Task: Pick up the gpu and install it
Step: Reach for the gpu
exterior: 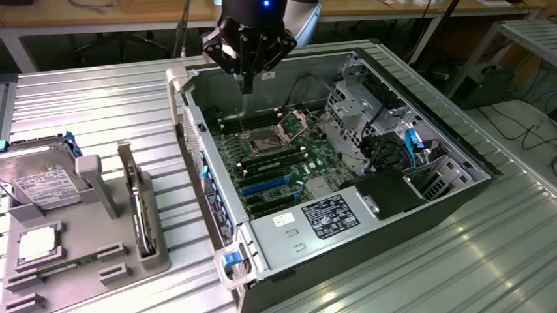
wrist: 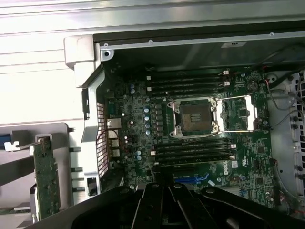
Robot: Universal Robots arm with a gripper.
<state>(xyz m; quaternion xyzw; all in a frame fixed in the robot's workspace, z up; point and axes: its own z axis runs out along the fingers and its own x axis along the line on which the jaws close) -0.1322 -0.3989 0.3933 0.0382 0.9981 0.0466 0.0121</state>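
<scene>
Black claw (exterior: 247, 82) hangs at the upper middle of the exterior view, above the open computer case (exterior: 195, 127), fully closed with nothing in it. The gpu (exterior: 139, 218) stands on its edge in the grey holder (exterior: 96, 181) at lower left, well apart.

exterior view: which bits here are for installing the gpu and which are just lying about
For the job:
gpu, on edge in the grey holder
gripper, shut, over the open computer case
motherboard inside the case

Just lying about:
hard drive with the white label
blue cables in the case
</scene>
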